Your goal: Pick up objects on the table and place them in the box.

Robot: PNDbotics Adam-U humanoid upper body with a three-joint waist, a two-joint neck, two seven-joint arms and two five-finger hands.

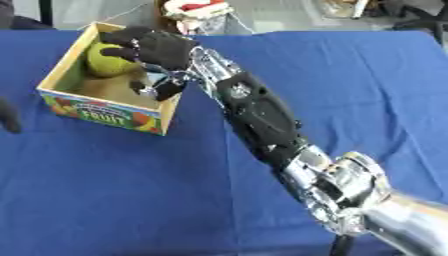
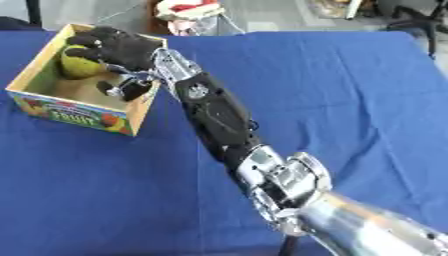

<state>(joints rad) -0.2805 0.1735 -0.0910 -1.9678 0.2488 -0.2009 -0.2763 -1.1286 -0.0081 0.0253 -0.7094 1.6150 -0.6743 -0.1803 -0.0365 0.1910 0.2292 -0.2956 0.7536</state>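
The right hand (image 1: 153, 47) reaches over the box (image 1: 61, 72) at the far left of the blue table (image 1: 350, 75). Its fingers are spread over a yellow-green ball (image 1: 105, 62), which sits inside the box. The left hand (image 1: 9, 116) shows only as a dark shape at the left edge.

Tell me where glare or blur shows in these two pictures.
Left eye view: bright glare on the silver elbow joint; the black right hand looks soft over the yellow-green round fruit. Right eye view: the silver upper arm is washed pale.
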